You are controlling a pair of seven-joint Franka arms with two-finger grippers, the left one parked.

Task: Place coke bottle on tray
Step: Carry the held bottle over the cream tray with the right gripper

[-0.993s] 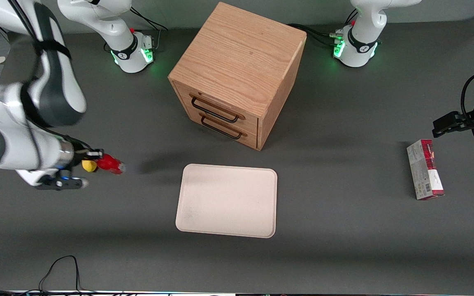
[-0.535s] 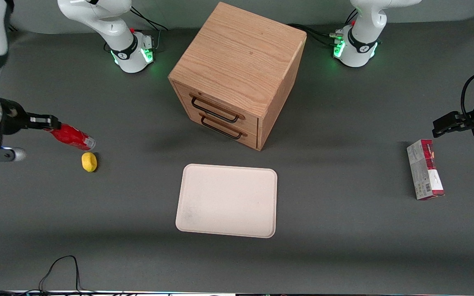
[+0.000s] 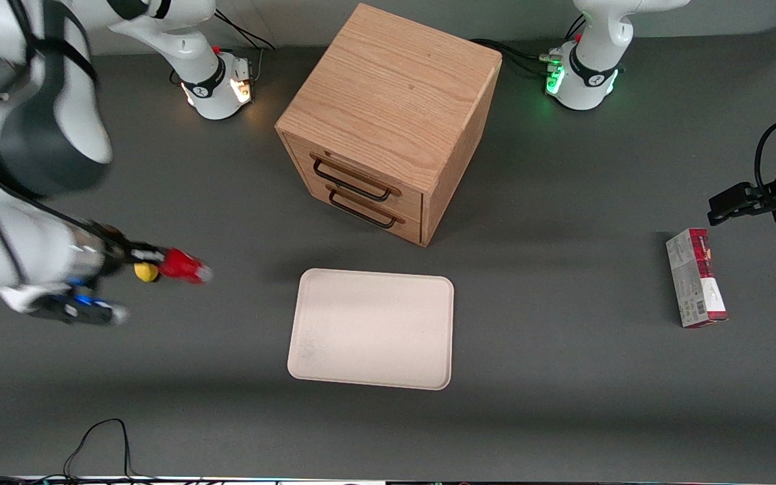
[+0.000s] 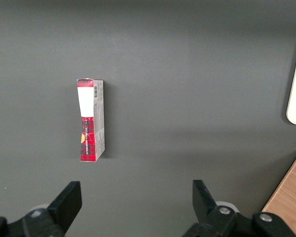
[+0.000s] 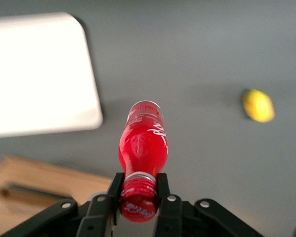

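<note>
Gripper (image 3: 149, 256) clamped on the coke bottle (image 3: 182, 266) by its cap, carried above the table (image 3: 563, 404) toward the tray. Small yellow object (image 3: 146, 271) off to one side. Bare tabletop between bottle and tray (image 3: 371, 328); nothing lying on the tray. Wooden drawer box (image 3: 388, 121) standing tall just beside the tray's edge farther from the front camera. Red-and-grey carton (image 3: 695, 286) well apart, toward the parked arm's end.
</note>
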